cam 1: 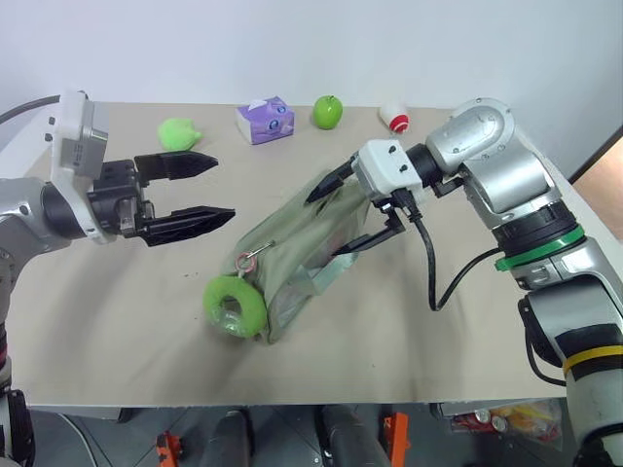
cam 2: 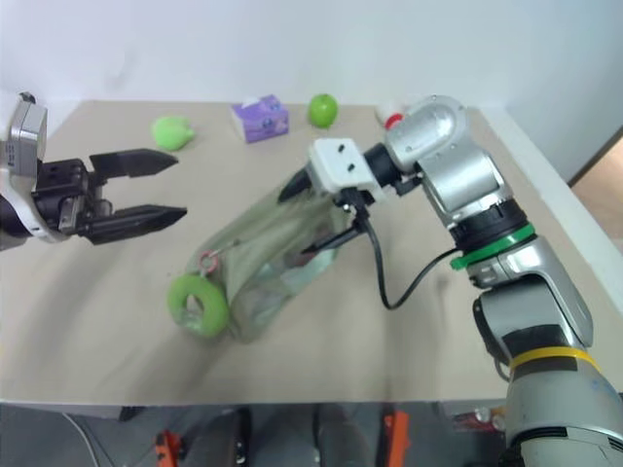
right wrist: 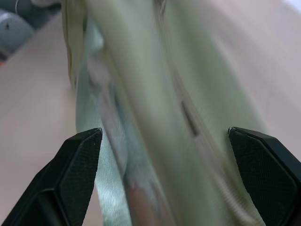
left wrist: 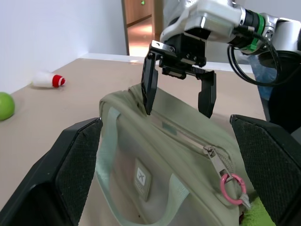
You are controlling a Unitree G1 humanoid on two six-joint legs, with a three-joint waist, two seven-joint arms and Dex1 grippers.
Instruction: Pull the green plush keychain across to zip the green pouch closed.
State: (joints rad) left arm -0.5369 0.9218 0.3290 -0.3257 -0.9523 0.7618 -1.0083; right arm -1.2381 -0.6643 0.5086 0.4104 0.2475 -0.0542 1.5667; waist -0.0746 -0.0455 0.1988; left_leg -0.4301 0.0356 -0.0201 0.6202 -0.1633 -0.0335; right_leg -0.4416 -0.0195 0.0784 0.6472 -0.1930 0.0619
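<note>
A: Nearest to us on the table (cam 1: 117,331), we see the green plush keychain (cam 1: 234,306) lying flat, a fuzzy lime ring touching the near end of the green pouch (cam 1: 292,258).

B: We agree. A pink metal ring (left wrist: 230,188) links it to the zipper pull (left wrist: 214,160) at that same near end, so the slider sits at the keychain's end of the zipper.

A: The pouch lies slantwise, its near end by the keychain and its far end under the right arm. Can we tell what is inside?

B: Through the clear side we make out something dark and a touch of reddish colour, but we cannot tell what the items are.

A: Our left gripper (cam 1: 190,190) hangs above the table, apart from the pouch, its two black fingers spread wide and holding nothing.

B: Our right gripper (cam 1: 355,209) is spread wide too. Its fingers straddle the pouch's far end, one finger (left wrist: 148,80) on either side of the fabric top. In the left wrist view that finger's tip lies right at the fabric, but we cannot tell whether it presses on it. Nothing is pinched.

A: Farther back, near the table's far edge, we see a solid lime plush blob (cam 1: 179,132), a purple tissue pack (cam 1: 265,120), a glossy green apple (cam 1: 327,112) and a small white and red object (cam 1: 394,118).

B: All four sit well apart from the pouch.
</note>
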